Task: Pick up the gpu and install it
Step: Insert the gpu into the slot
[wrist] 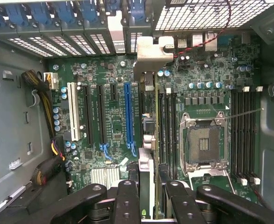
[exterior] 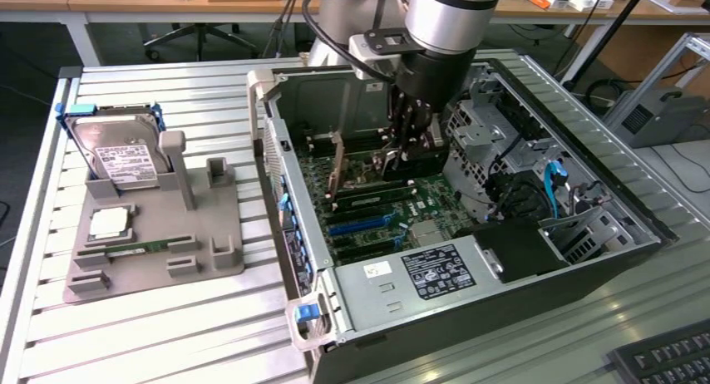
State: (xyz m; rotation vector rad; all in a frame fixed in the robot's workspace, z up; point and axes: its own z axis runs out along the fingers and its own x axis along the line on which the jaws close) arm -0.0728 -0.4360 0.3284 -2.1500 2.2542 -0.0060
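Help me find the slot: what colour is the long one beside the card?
Blue, clearest in the wrist view; the card hangs next to it.

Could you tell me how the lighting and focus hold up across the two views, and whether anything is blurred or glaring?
Exterior view: even overhead room light, soft shadows inside the computer case, mild sheen on the arm. Wrist view: motherboard evenly lit and fairly sharp, the gpu seen edge-on, the near gripper dark and soft, and bright glare through the perforated panel.
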